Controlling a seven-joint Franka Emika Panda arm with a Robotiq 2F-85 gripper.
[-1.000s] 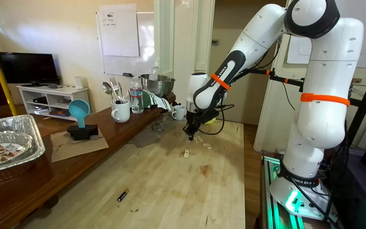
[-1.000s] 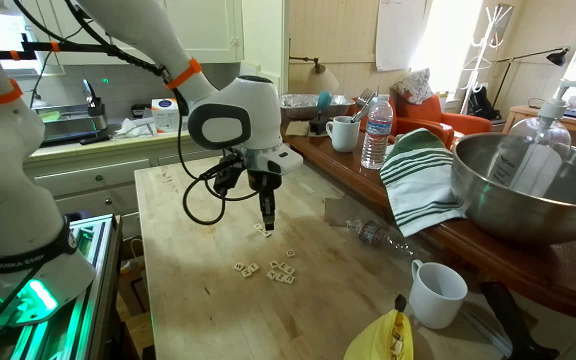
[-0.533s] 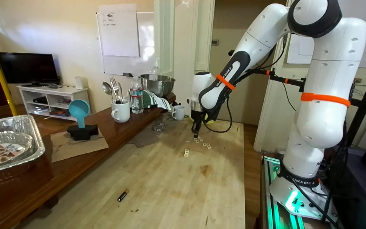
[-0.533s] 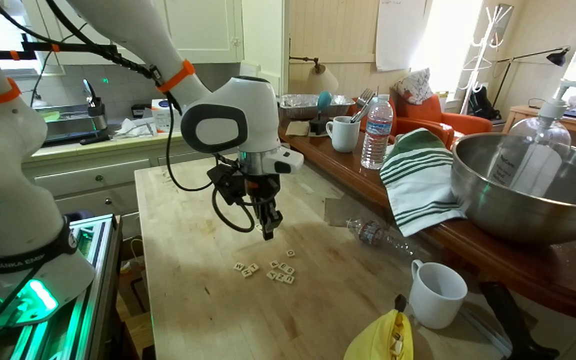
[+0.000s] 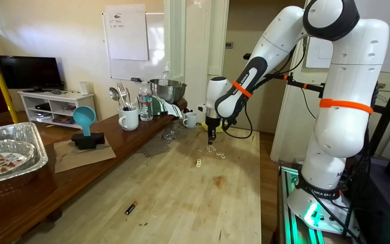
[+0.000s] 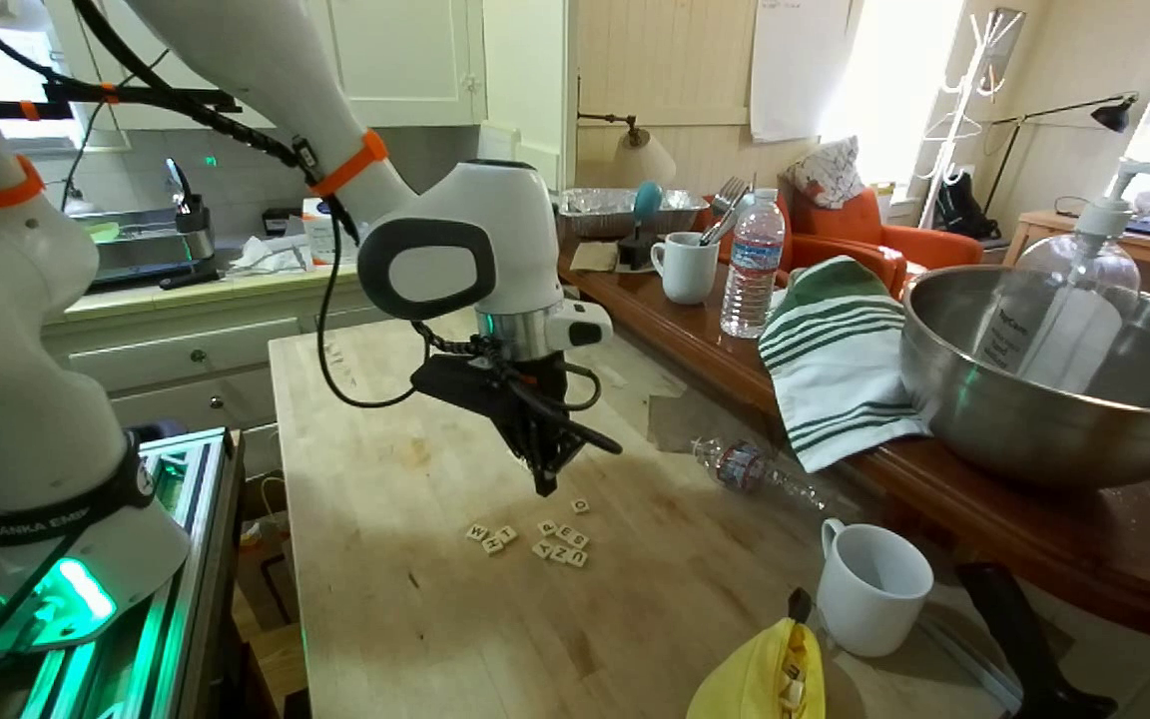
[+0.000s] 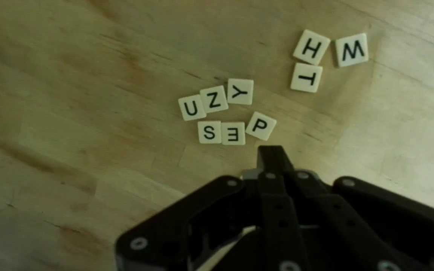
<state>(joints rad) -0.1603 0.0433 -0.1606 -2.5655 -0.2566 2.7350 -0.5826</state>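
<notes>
My gripper (image 7: 271,148) points down over the wooden table, its black fingertips pressed together with nothing between them. Just past the tips in the wrist view lies a P tile (image 7: 261,125), with an E tile (image 7: 233,133) and an S tile (image 7: 209,132) beside it. Behind that row are tiles U (image 7: 192,107), Z (image 7: 214,99) and Y (image 7: 240,91). Tiles H (image 7: 311,47), T (image 7: 306,77) and W (image 7: 352,50) form a separate cluster. In an exterior view an O tile (image 6: 580,506) lies apart, near the gripper. More tiles (image 5: 198,162) lie in a short row, mostly hidden by the gripper elsewhere.
A yellow pouch (image 6: 760,669) and a white mug (image 6: 874,589) stand at one table end. A plastic bottle (image 6: 745,466) lies by the raised wooden counter (image 5: 90,135). That counter bears a steel bowl (image 6: 1054,399) and a striped towel (image 6: 835,359). A battery (image 5: 131,207) rests on the table.
The gripper has turned about its wrist and shifted from the short tile row towards the P, E and S tiles. It stays shut, and the tiles lie where they were.
</notes>
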